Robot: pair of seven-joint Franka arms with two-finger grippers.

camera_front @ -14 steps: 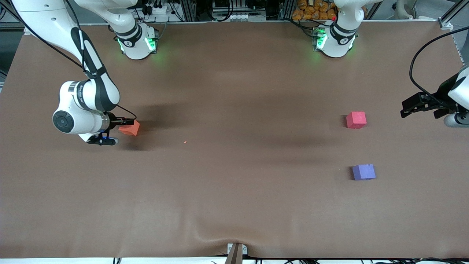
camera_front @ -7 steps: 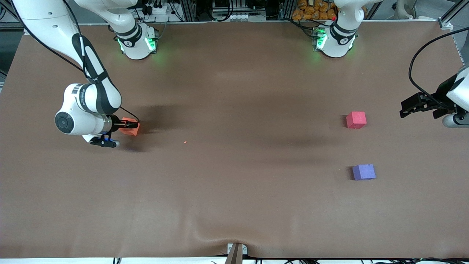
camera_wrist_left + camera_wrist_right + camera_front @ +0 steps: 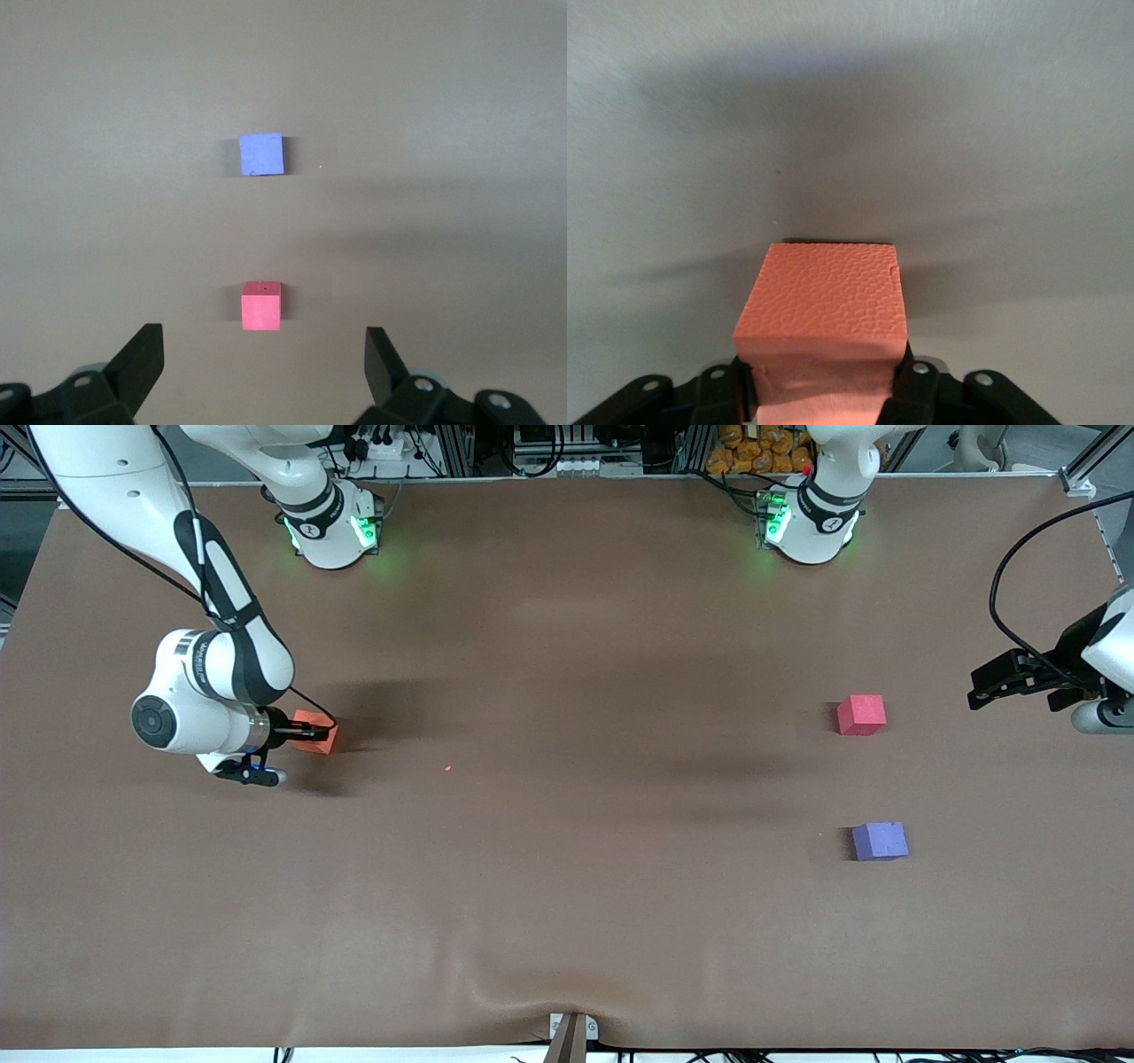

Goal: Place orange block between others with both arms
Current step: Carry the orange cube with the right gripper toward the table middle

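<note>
Right wrist view: we find the right claw (image 3: 824, 390) is still closing on the orange block (image 3: 824, 305) (pickup not yet secured); left claw (image 3: 257, 367) waits apart above the red-pink cube (image 3: 261, 305).

The table (image 3: 567, 886) is covered in brown cloth; an orange speck (image 3: 447, 768) is seen left of centre.

In the front view, the right claw (image 3: 310, 732) and the white wrist cover part of the orange block (image 3: 321, 737), and the block's contact with the worktop (image 3: 567, 868) cannot be confirmed. In the right wrist view, the picture's edge cuts off the block's near end and the finger bases. The front view's edge cuts off the left arm (image 3: 1112, 660) above its claw (image 3: 997, 684).
</note>
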